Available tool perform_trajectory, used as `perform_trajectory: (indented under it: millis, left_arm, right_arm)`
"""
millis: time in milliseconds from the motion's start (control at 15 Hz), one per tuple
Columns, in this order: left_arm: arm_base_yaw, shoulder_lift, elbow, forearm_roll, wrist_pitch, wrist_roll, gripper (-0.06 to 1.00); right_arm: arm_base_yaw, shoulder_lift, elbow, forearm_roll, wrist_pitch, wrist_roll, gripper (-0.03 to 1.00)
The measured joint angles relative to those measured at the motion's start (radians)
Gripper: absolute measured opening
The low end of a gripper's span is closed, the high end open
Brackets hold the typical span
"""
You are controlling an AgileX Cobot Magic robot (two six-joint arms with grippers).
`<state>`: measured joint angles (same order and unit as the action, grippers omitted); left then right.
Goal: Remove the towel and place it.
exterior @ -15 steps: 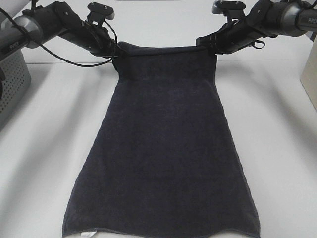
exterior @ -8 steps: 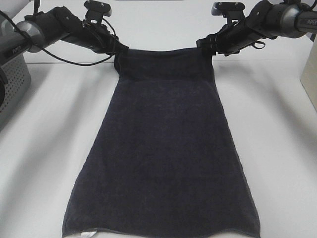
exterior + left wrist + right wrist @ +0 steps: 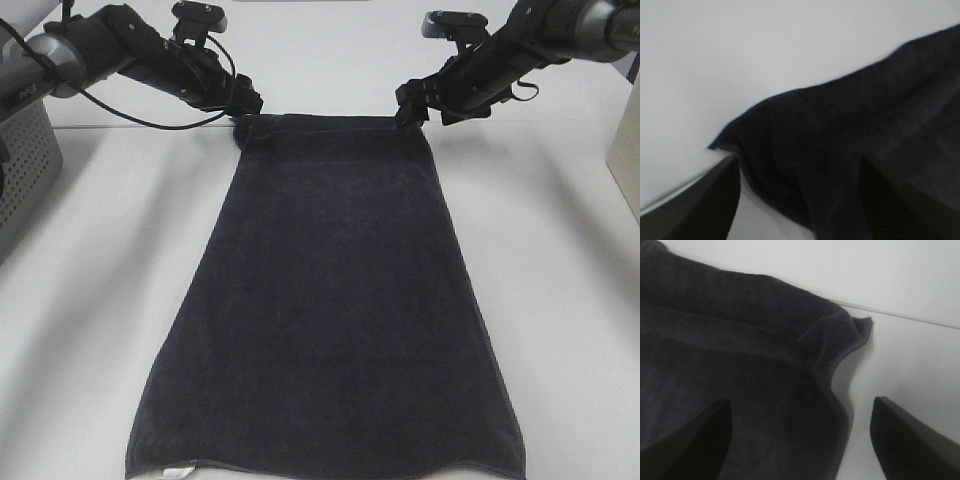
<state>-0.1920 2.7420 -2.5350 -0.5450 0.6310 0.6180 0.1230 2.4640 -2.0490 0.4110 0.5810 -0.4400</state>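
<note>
The dark navy towel (image 3: pixel 330 300) lies spread flat on the white table (image 3: pixel 90 300), running from the far side to the front edge, where its small white tag (image 3: pixel 178 467) shows. My left gripper (image 3: pixel 246 106) hovers at the towel's far left corner (image 3: pixel 740 137). In the left wrist view the gripper (image 3: pixel 800 200) stands open, and the corner lies loose between its fingers (image 3: pixel 715 200). My right gripper (image 3: pixel 410 106) hovers at the far right corner (image 3: pixel 845 330). The right wrist view shows that gripper (image 3: pixel 800 445) open too, with its fingers (image 3: pixel 910 440) apart above the cloth.
A grey perforated box (image 3: pixel 20 170) stands at the left edge of the table. A beige object (image 3: pixel 628 150) is at the right edge. A black cable (image 3: pixel 130 118) hangs under the left arm. White table shows on both sides of the towel.
Both grippers have opened and let go of the towel's far corners. The raised far edge has dropped flat onto the table, and the grippers have drawn slightly back from it.
</note>
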Motion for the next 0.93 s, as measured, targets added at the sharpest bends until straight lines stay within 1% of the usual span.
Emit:
perform_trajectory:
  millis: [67,133,200,267,333,400,467,533,600,667,733,867,933]
  left_arm:
    - [0.000,-0.038,0.000,0.040,0.088,-0.037,0.64]
    - [0.000,-0.081,0.000,0.098,0.186,-0.105,0.64]
    - [0.000,-0.132,0.000,0.165,0.308,-0.195,0.64]
    - [0.000,-0.194,0.000,0.241,0.437,-0.312,0.64]
    - [0.000,-0.249,0.000,0.297,0.528,-0.400,0.64]
    - [0.000,-0.311,0.000,0.350,0.564,-0.469,0.64]
    - [0.000,-0.366,0.000,0.392,0.572,-0.519,0.64]
    - [0.003,-0.412,0.000,0.439,0.575,-0.553,0.64]
    - [0.011,-0.460,0.000,0.489,0.575,-0.581,0.64]
    - [0.030,-0.500,0.002,0.524,0.577,-0.613,0.64]
    - [0.069,-0.537,0.019,0.545,0.578,-0.630,0.64]
    - [0.154,-0.622,0.095,0.545,0.578,-0.636,0.64]
    - [0.194,-0.678,0.163,0.545,0.578,-0.636,0.64]
  right_arm:
    - [0.000,-0.041,0.000,0.000,0.075,0.000,0.74]
    - [0.000,-0.090,0.000,-0.001,0.150,0.001,0.74]
    - [0.000,-0.149,0.000,-0.001,0.234,0.007,0.74]
    - [0.000,-0.206,0.000,-0.010,0.333,0.019,0.74]
    - [0.000,-0.261,0.000,-0.041,0.415,0.045,0.74]
    - [0.000,-0.314,0.000,-0.081,0.493,0.093,0.74]
    - [0.000,-0.364,0.000,-0.133,0.549,0.158,0.74]
    - [-0.001,-0.414,-0.001,-0.181,0.592,0.218,0.74]
    - [-0.014,-0.456,-0.001,-0.208,0.621,0.245,0.74]
    - [-0.043,-0.488,-0.001,-0.206,0.629,0.254,0.74]
    - [-0.084,-0.517,-0.001,-0.186,0.634,0.261,0.74]
    - [-0.184,-0.586,0.001,-0.157,0.635,0.273,0.74]
    - [-0.224,-0.631,0.012,-0.162,0.634,0.274,0.74]
